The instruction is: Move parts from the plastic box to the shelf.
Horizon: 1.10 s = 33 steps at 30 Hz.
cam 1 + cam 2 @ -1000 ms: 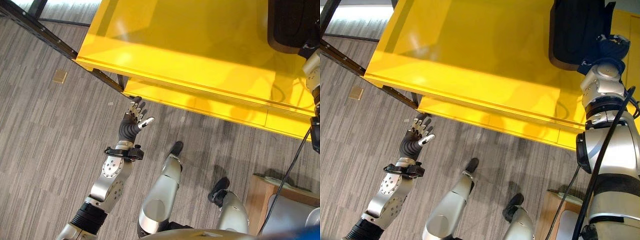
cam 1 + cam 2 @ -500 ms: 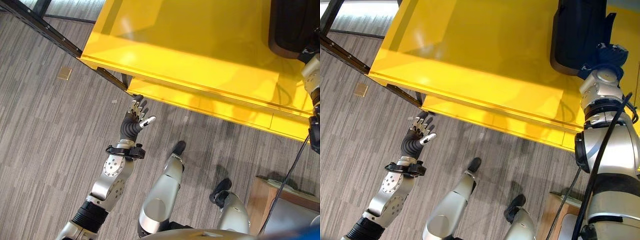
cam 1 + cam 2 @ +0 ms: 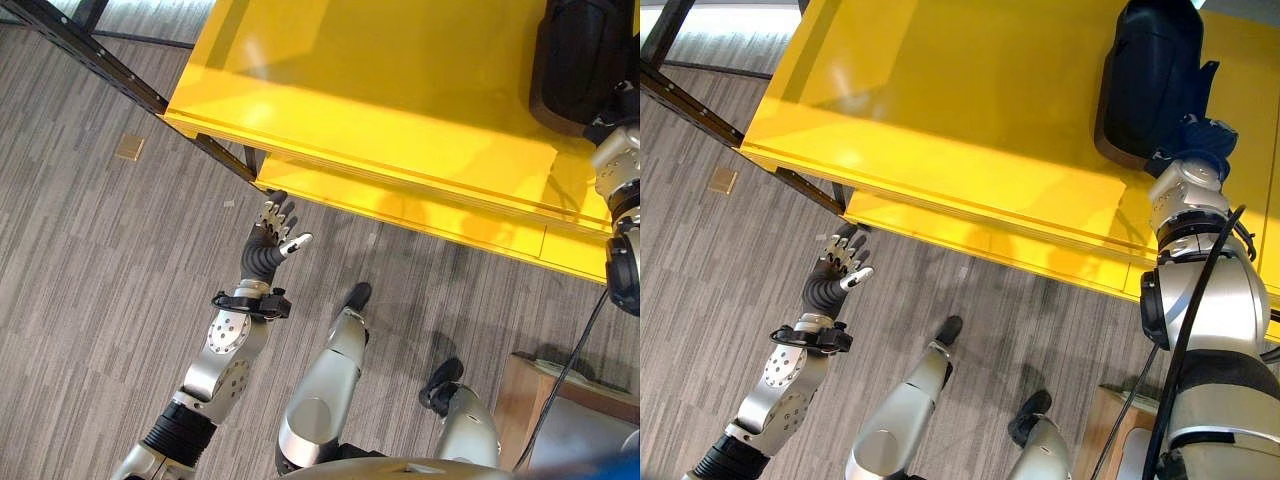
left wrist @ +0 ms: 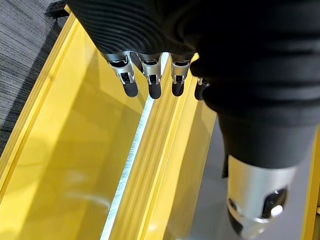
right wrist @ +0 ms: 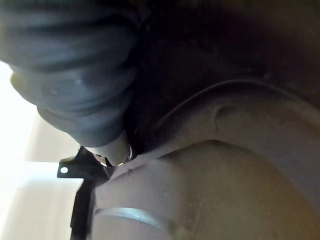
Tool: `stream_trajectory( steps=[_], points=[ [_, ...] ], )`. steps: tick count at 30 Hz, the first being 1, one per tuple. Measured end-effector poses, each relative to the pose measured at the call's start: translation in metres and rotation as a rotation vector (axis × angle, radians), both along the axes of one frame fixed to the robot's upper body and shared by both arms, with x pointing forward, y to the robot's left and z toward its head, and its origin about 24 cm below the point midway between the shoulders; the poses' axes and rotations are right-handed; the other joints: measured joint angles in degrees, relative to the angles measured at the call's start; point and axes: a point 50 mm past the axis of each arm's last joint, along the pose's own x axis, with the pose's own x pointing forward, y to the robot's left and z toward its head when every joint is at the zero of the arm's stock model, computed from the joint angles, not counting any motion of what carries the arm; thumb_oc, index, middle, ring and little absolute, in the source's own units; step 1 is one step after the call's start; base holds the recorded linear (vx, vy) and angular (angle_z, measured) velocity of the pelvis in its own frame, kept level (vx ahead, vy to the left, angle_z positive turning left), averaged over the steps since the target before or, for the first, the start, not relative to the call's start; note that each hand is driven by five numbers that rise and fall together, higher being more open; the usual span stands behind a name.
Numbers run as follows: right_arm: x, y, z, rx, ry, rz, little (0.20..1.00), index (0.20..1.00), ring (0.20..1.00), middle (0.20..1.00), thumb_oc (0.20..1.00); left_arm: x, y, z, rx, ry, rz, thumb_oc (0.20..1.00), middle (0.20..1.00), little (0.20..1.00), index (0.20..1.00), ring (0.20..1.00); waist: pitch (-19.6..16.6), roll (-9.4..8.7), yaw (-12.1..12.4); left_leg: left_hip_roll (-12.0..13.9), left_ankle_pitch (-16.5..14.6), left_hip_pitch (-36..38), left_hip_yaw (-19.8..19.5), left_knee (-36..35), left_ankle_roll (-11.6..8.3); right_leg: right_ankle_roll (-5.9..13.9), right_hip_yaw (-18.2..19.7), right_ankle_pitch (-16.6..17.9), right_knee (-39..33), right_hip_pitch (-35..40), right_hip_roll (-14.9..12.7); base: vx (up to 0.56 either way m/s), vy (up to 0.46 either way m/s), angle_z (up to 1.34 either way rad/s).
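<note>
grey floor point(image 3: 90, 260) under a yellow shelf point(image 3: 970, 110). left hand point(image 3: 272, 235) hangs empty, fingers straight. right hand point(image 3: 1200, 140) meets a dark part point(image 3: 1150, 80) on the shelf; its grip can't be told.

Right robot hand point(image 3: 1193, 140) fingers hidden behind dark part point(image 3: 1150, 80) on shelf point(image 3: 970, 130)

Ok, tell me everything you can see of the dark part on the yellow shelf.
The dark part is a bulky, rounded piece, black to dark navy with a smooth moulded look and a small bracket-like tab on one side. It rests on the top surface of the yellow shelf, far from the open left hand. The right arm's wrist reaches up to its near end; the right hand is against it, its fingers hidden.
</note>
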Motion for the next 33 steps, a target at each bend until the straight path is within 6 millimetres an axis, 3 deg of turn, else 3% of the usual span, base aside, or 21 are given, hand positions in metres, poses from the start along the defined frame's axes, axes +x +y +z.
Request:
stream_trajectory(
  steps=[6,7,8,23,27,31,33],
  points=[
    [0.000,0.000,-0.003,0.002,0.012,0.000,0.200,0.200,0.200,0.200,0.200,0.000,-0.001,0.000,0.001,0.000,-0.003,1.000,1.000,1.000,1.000,1.000,-0.03,0.06,0.14,0.05,0.11,-0.10,0.07,0.32,0.00,0.52,-0.15,1.01,-1.09,0.33,0.31,-0.03,0.006,-0.02],
    [-0.001,-0.001,-0.006,0.002,0.026,-0.007,0.711,0.711,0.711,0.711,0.711,0.000,0.000,0.000,0.002,-0.002,-0.003,1.000,1.000,1.000,1.000,1.000,-0.04,0.07,0.02,0.06,-0.36,-0.01,0.04,0.26,0.10,0.43,-0.18,0.23,-0.52,0.53,0.15,0.06,-0.053,0.10],
    [-0.002,-0.003,-0.010,0.010,0.042,-0.018,1.000,1.000,1.000,1.000,1.000,0.001,0.000,0.001,0.004,-0.003,-0.003,1.000,1.000,1.000,1.000,1.000,-0.08,0.14,0.39,0.11,-0.29,-0.01,-0.07,0.45,0.03,0.56,-0.15,0.33,-0.64,0.51,0.33,-0.09,0.033,0.08],
    [-0.002,-0.004,-0.007,-0.025,0.055,-0.027,1.000,1.000,1.000,1.000,1.000,0.002,-0.001,0.003,0.007,-0.011,-0.006,1.000,1.000,1.000,1.000,1.000,-0.30,0.28,0.12,0.16,-0.11,0.31,-0.02,0.55,0.05,0.68,-0.73,0.81,-1.32,1.35,0.48,-0.02,-0.001,0.00],
    [-0.001,0.000,0.002,-0.078,0.043,-0.018,1.000,1.000,1.000,1.000,1.000,0.003,-0.001,0.004,0.010,-0.016,-0.008,1.000,1.000,1.000,1.000,1.000,-0.25,0.16,-1.04,0.53,0.06,0.71,0.08,0.46,0.07,0.30,-0.85,0.95,-1.03,1.64,0.64,-0.08,0.037,-0.04],
    [0.003,0.007,0.009,-0.125,0.027,0.001,1.000,1.000,1.000,1.000,1.000,0.002,0.002,0.004,0.026,-0.012,-0.007,1.000,1.000,1.000,1.000,1.000,-0.45,-0.08,-1.99,1.69,0.14,2.54,0.56,0.30,-0.05,0.05,-0.22,2.27,-3.33,3.52,2.00,-0.05,0.010,-0.16],
    [0.013,0.034,0.020,-0.170,-0.050,0.095,1.000,1.000,1.000,1.000,1.000,0.003,0.006,0.004,0.040,-0.012,0.003,1.000,1.000,1.000,1.000,1.000,-0.96,-1.26,-4.01,3.63,0.38,3.26,2.34,-0.55,0.00,-0.22,1.21,5.52,-7.89,4.52,4.07,-0.08,0.009,-0.49]
  ],
)
